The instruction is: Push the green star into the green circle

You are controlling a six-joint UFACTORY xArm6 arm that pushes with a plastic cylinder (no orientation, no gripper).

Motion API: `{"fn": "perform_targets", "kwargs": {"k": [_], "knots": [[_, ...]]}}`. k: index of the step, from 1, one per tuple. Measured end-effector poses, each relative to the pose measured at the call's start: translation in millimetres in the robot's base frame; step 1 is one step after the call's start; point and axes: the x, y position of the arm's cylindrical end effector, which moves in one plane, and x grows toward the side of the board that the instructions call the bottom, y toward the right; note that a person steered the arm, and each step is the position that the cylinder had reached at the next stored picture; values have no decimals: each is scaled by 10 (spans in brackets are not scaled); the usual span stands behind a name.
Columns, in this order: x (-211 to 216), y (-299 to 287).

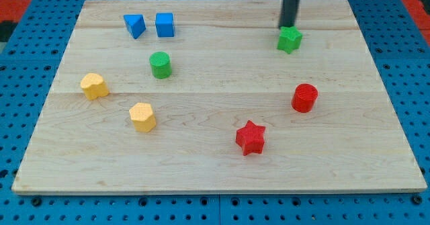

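Observation:
The green star [289,39] lies near the board's top right. The green circle [160,64], a short cylinder, stands at the upper left of the middle, far to the star's left. My tip [288,27] comes down from the view's top and sits right at the star's top edge, touching or almost touching it.
A blue triangle [134,25] and a blue cube [164,25] sit at the top left. Two yellow blocks [94,86] [142,116] lie at the left. A red cylinder [304,97] and a red star [250,138] lie at the lower right. The wooden board [215,164] rests on a blue pegboard.

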Motion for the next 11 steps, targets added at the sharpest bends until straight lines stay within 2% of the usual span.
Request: {"fn": "perform_targets", "kwargs": {"k": [1,2,3,6,7,8,9,10,11], "knots": [[115,273],[678,-244],[587,-940],[-150,-598],[-145,-849],[-136,-1408],[-35,-1503],[322,-1595],[624,-1955]]}}
